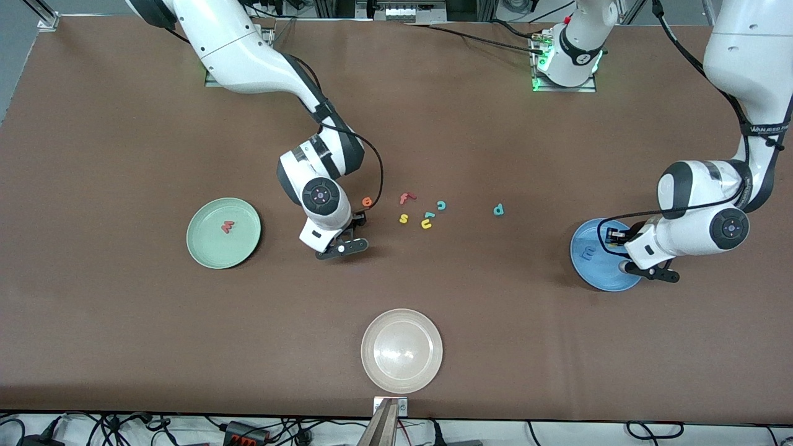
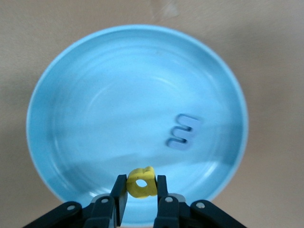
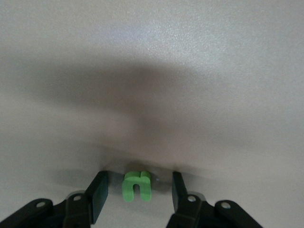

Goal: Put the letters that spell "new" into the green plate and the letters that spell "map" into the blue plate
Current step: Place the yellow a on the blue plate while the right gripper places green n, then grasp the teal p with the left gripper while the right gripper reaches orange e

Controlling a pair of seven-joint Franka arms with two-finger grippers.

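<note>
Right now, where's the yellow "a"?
The yellow "a" is pinched in the left pincer, held over the blue plate at the left arm's end of the table, near the purple "m".

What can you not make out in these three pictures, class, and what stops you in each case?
- Front view: the green "n" is hidden under the right arm's wrist; only the right wrist view shows it, between the fingers of the right gripper.
- Front view: the yellow "a" held by the left gripper is hidden by that hand.
- Front view: the blue plate is partly covered by the left arm.
- Right wrist view: whether the fingers touch the "n" is unclear.
</note>
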